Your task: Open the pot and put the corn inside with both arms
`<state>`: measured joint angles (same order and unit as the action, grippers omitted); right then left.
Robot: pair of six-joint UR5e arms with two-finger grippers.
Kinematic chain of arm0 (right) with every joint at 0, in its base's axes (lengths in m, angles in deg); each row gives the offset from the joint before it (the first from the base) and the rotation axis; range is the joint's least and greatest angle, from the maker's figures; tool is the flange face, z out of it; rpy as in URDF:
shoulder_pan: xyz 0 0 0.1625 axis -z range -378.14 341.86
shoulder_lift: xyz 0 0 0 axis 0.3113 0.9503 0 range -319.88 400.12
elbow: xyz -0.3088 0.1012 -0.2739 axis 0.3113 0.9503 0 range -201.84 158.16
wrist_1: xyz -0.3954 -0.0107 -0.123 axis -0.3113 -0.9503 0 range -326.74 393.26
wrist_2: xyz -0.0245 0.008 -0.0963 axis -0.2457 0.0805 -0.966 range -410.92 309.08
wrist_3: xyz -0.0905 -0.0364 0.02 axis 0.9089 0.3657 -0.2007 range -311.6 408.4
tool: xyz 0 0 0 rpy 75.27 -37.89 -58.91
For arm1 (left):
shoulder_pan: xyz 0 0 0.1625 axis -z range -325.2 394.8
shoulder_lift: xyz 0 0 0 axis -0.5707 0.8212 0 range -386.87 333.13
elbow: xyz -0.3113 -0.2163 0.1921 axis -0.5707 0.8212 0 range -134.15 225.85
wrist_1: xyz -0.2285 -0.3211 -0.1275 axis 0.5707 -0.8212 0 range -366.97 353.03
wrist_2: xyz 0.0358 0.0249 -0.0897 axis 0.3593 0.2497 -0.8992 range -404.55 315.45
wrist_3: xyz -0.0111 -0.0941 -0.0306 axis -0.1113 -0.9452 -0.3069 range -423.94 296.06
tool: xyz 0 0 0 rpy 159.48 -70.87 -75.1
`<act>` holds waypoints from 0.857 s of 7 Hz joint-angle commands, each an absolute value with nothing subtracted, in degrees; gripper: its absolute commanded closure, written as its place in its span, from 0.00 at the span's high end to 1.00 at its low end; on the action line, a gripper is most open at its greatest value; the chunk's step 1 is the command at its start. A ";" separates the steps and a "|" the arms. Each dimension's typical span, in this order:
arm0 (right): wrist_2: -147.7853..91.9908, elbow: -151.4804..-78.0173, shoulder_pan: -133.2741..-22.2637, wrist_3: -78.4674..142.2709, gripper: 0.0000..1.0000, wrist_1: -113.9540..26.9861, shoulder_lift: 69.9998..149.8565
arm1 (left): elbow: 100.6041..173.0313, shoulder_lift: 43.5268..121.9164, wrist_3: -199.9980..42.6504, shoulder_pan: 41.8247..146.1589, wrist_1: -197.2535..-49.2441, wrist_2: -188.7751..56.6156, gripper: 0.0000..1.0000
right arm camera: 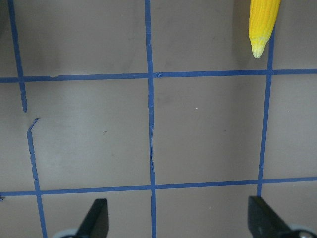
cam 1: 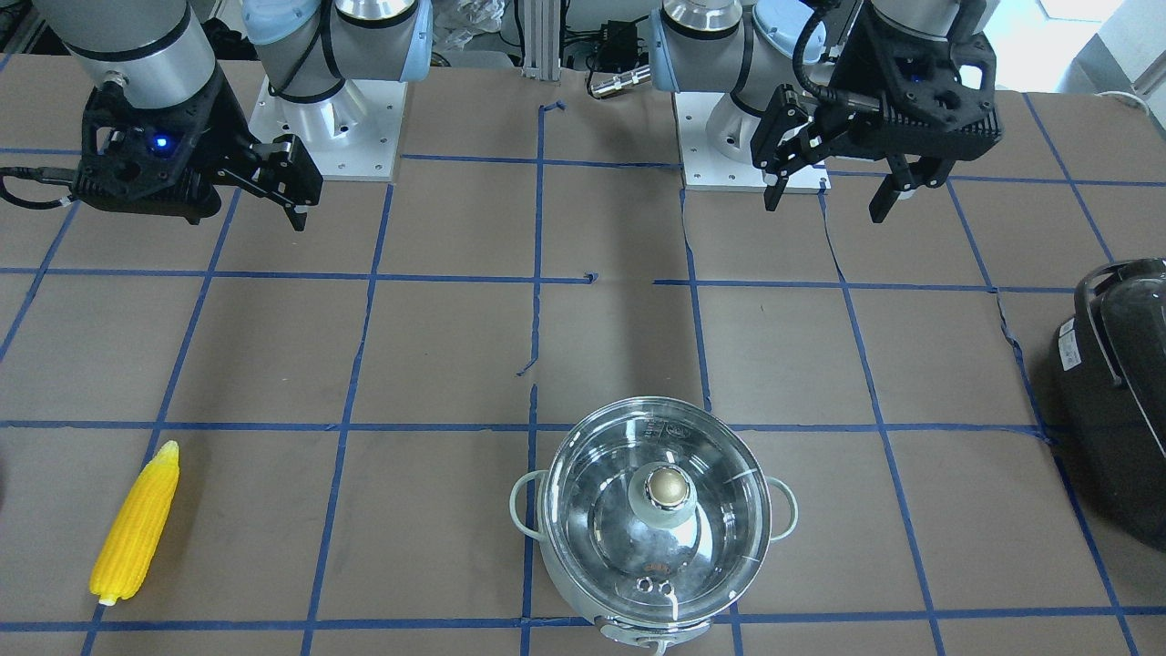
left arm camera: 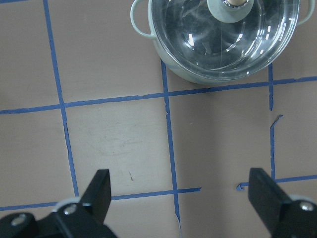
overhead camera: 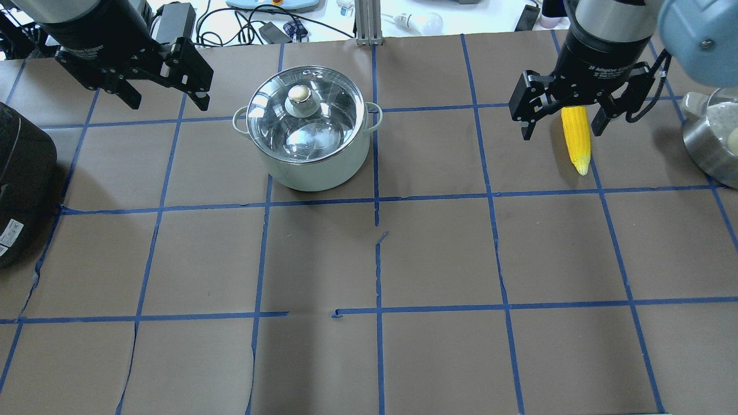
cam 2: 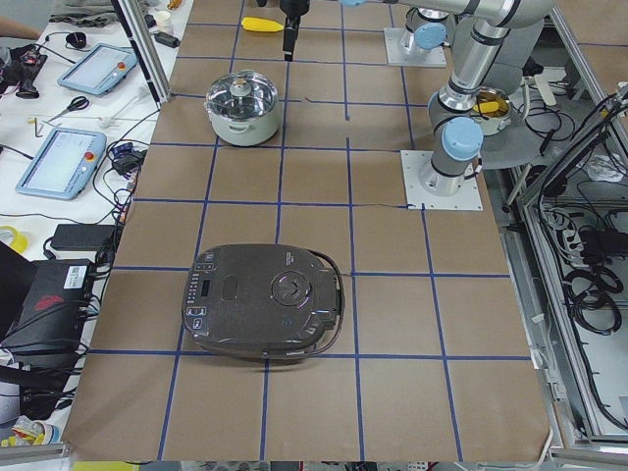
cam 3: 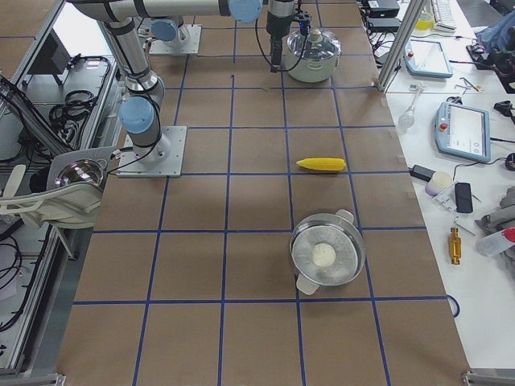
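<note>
The pot (overhead camera: 308, 124) stands on the table with its glass lid on and a brass-topped knob (overhead camera: 300, 95) at the centre; it also shows in the front view (cam 1: 651, 510) and the left wrist view (left arm camera: 223, 34). The yellow corn (overhead camera: 576, 138) lies flat on the table, also in the front view (cam 1: 137, 524) and the right wrist view (right arm camera: 262, 22). My left gripper (overhead camera: 168, 104) is open and empty, hanging in the air beside the pot. My right gripper (overhead camera: 562, 130) is open and empty, raised above the table near the corn.
A large black appliance (overhead camera: 23, 178) sits at the table's end on my left side. A second steel pot (overhead camera: 712, 144) with a white object inside stands at the end on my right. Blue tape lines grid the brown table.
</note>
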<state>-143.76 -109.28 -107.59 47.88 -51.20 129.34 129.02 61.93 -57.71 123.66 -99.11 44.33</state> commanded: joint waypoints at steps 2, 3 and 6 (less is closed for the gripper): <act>-143.82 -109.29 -107.52 47.87 1.00 -51.20 129.33 | 129.17 61.90 -59.72 123.65 -99.17 44.31 1.00; -143.82 -109.21 -107.52 47.79 1.00 -51.20 129.42 | 129.26 61.90 -59.72 123.65 -99.17 44.40 1.00; -143.82 -109.12 -107.52 47.87 1.00 -51.20 129.42 | 129.35 61.81 -59.99 123.65 -99.17 43.87 1.00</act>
<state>-143.82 -109.18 -107.52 47.83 -51.20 129.41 129.37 61.87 -59.91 123.66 -99.17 43.98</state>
